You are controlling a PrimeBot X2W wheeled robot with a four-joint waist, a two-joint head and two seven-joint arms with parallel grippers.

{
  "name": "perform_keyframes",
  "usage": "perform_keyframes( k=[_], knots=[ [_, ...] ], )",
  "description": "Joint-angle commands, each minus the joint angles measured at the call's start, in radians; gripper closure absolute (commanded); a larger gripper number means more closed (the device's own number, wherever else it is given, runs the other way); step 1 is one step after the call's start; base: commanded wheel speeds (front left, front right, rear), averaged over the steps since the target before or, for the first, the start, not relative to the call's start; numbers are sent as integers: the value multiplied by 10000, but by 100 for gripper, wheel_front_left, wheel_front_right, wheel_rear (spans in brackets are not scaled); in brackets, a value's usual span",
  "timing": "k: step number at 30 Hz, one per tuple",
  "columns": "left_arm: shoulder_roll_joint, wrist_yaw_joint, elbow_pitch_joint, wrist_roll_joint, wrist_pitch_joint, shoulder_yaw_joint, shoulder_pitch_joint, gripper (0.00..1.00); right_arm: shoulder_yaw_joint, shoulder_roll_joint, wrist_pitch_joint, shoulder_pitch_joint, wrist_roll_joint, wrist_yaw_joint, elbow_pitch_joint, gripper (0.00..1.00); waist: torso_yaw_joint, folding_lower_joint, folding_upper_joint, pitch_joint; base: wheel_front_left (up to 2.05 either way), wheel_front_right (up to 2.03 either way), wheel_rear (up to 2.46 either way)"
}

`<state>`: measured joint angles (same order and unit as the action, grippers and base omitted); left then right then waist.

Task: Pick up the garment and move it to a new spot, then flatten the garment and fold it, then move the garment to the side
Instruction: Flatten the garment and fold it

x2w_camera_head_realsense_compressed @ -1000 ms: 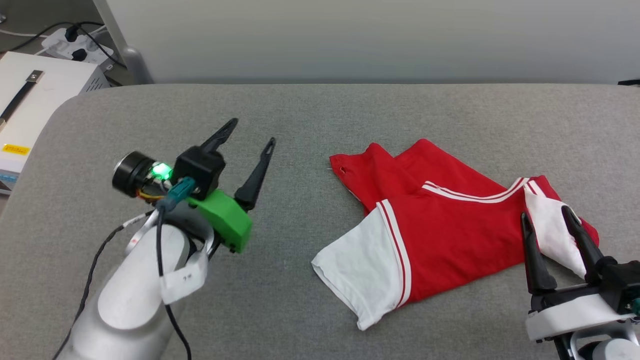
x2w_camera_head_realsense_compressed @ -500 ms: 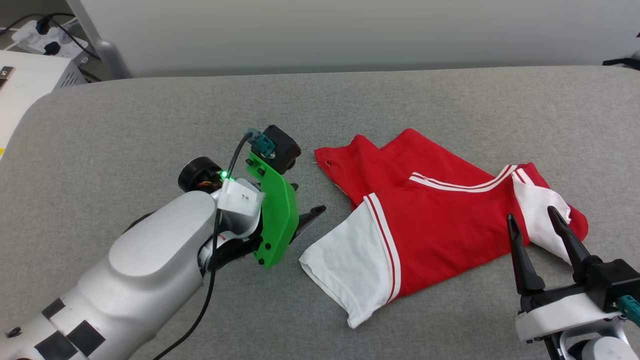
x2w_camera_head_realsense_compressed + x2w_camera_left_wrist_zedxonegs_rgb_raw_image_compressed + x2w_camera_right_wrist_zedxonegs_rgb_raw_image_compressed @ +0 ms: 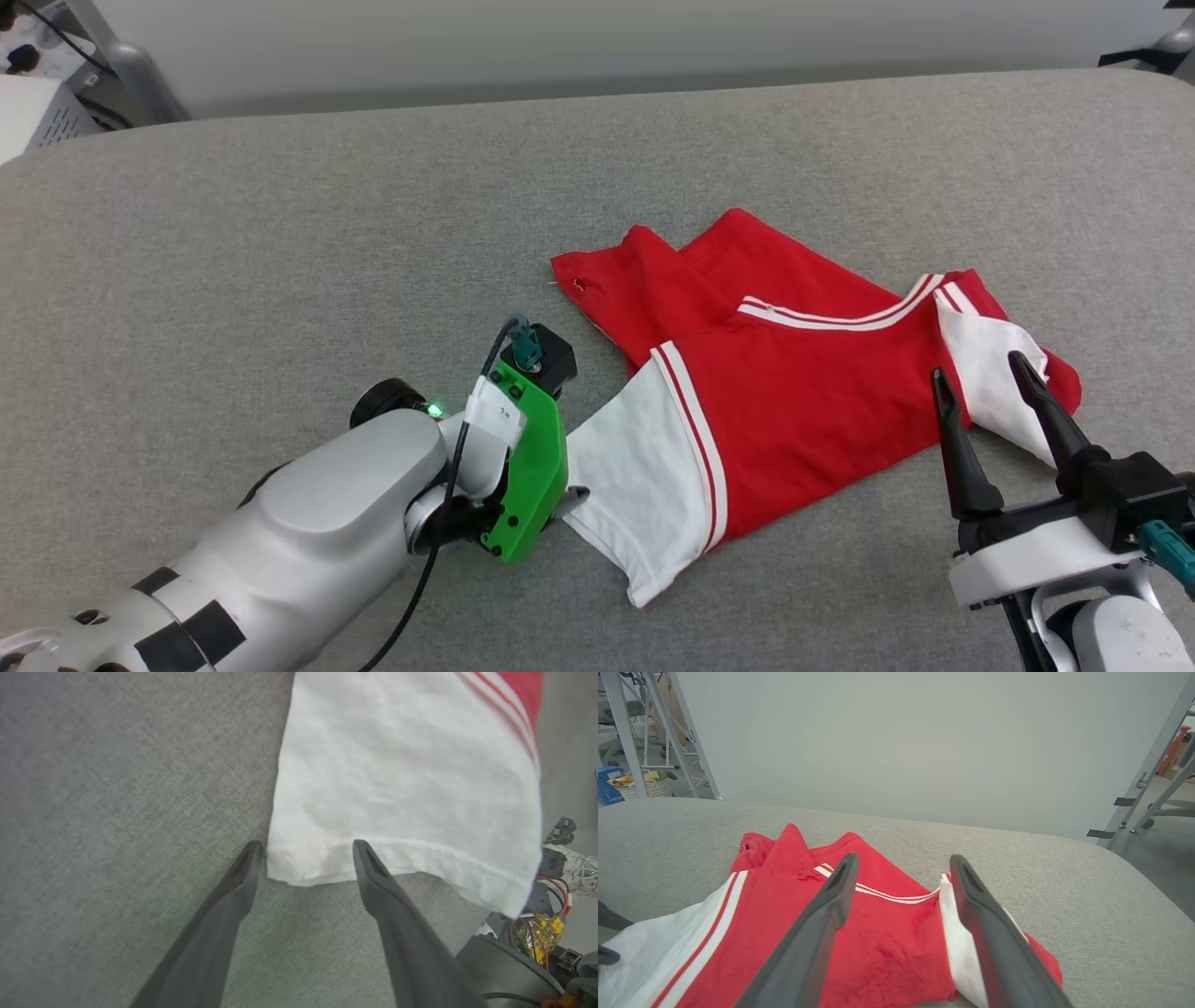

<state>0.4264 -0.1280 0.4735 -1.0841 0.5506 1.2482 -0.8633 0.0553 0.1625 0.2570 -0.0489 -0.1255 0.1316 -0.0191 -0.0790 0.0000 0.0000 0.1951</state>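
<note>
A wide grey woven-fabric surface (image 3: 280, 233) with rounded corners runs across the head view. Behind it, at 12 o'clock, stands a plain pale wall (image 3: 560, 37). A grey metal frame leg (image 3: 121, 65) and a white vented box (image 3: 37, 121) sit at 10 o'clock.

A red jersey T-shirt with white short sleeves and red-and-white striped trim (image 3: 803, 392) lies crumpled on the surface, at about 3 o'clock from the view's centre. One white sleeve (image 3: 635, 485) points toward 7 o'clock.

The left gripper (image 3: 307, 845), on a silver arm with a green plastic bracket (image 3: 532, 476), lies low at the shirt's 8 o'clock. Its two dark fingers are spread, with the corner of the sleeve's stitched hem between the tips. Whether they touch the cloth cannot be told.

The right gripper (image 3: 977, 366) stands at the shirt's 4 o'clock with its fingers spread, pinching nothing. Its tips point toward 12 o'clock over the other white sleeve (image 3: 980, 373).
</note>
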Motion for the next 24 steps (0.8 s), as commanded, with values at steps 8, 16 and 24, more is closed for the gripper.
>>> perform_keyframes(
  k=[8,16,24],
  knots=[
    [-161,-26,329,1167,106,310,236,100,13,-131,47,-363,155,-9,-123,0,-223,0,0,451,0,0,0],
    [-11,-26,271,1666,-659,318,15,100,-45,-165,47,-374,198,-9,-260,0,-133,0,0,302,0,0,0],
    [1043,-27,723,1469,-1803,319,-931,100,-278,-230,47,-171,220,-9,-254,0,-28,0,0,93,0,0,0]
  ],
)
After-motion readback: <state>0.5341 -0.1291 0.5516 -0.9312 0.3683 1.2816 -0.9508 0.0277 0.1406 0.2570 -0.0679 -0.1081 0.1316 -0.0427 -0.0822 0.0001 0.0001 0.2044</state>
